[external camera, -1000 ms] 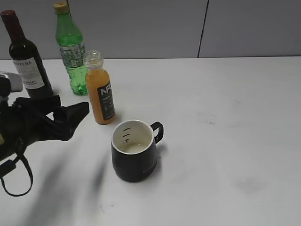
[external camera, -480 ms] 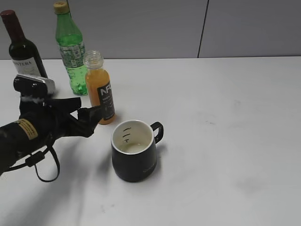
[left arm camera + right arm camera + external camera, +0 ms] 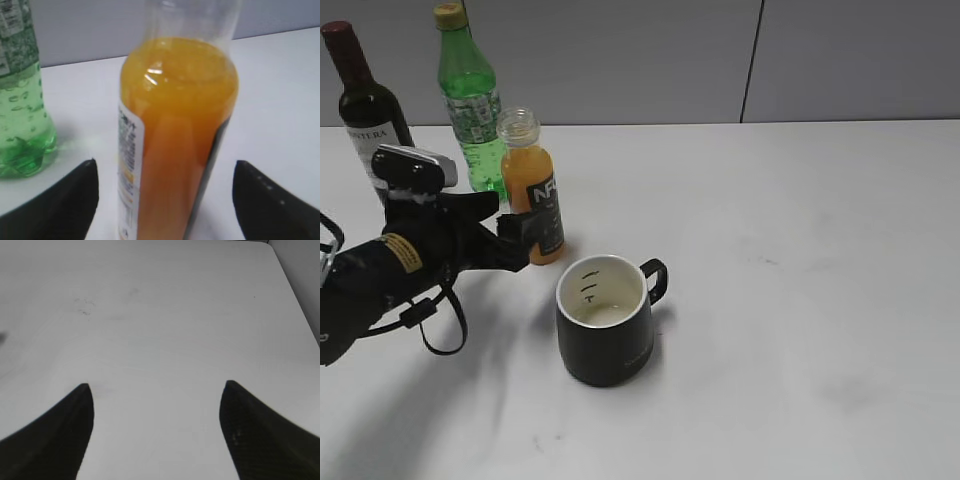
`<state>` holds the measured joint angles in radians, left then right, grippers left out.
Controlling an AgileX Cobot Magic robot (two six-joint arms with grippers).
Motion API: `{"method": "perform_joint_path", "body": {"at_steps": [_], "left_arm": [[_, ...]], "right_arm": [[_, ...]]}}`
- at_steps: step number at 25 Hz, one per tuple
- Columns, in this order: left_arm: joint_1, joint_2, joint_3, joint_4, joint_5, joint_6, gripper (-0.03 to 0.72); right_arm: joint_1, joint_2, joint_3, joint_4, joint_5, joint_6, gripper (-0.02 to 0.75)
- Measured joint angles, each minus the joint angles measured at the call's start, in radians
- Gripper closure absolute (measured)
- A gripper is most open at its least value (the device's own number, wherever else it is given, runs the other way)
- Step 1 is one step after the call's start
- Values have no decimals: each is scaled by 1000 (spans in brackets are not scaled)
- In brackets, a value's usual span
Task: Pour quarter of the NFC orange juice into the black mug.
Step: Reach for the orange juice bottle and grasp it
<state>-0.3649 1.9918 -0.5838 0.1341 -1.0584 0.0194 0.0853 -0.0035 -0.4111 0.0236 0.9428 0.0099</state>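
My left gripper (image 3: 165, 200) straddles the juice bottle (image 3: 175, 145), jaws wide; next I'll squeeze, then lift toward the mug (image 3: 607, 320).

Slanted exterior; close, perhaps level wrists

Your exterior view is evenly lit and sharp, with soft grey shadows on the white counter (image 3: 800, 250) toward its near-left corner. Your left wrist view is soft and close, a small glare streak on the NFC orange juice (image 3: 175, 135). Right wrist view is bright, slightly hazy.
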Motion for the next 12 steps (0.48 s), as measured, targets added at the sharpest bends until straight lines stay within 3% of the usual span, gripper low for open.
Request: {"method": "perform_joint_path", "body": {"at_steps": [12], "left_arm": [[4,108,-121,50,10,40,48]], "right_arm": [[0,0,0,0,0,0,143]]}}
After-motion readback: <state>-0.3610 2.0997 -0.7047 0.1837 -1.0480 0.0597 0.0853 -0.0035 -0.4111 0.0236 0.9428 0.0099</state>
